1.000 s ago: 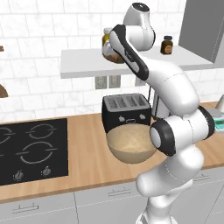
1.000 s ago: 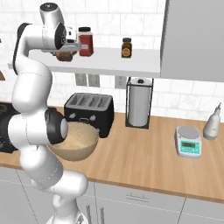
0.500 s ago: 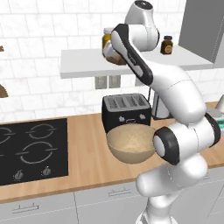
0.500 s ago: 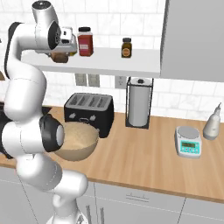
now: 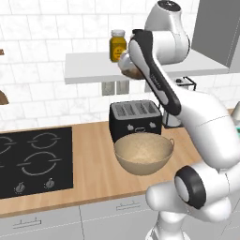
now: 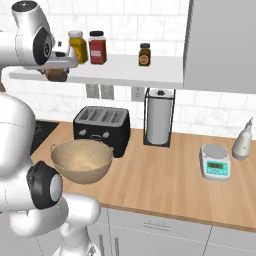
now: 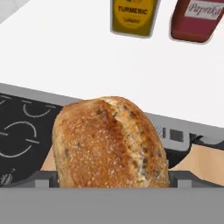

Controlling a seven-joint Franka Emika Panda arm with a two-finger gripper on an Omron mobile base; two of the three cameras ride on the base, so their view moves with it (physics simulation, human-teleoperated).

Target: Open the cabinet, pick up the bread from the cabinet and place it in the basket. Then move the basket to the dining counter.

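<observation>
The bread [image 7: 111, 142] sits at the gripper [image 6: 56, 75], off the shelf [image 6: 125, 70] edge, probably pinched between wide-spread jaws, though the fingers are hidden. The turmeric jar [image 7: 133, 16] stands at twelve o'clock; the basket [image 5: 143, 153] waits below.

Both base views look forward and down from 7 and 5 o'clock, sharing the toaster [image 5: 136, 119] [image 6: 102, 127]. The hand view sits close on the bread [image 7: 110, 142].

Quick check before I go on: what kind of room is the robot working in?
A rendered home kitchen, it seems: a black cooktop set in a wood counter, a toaster, and spice jars on a white shelf.
</observation>
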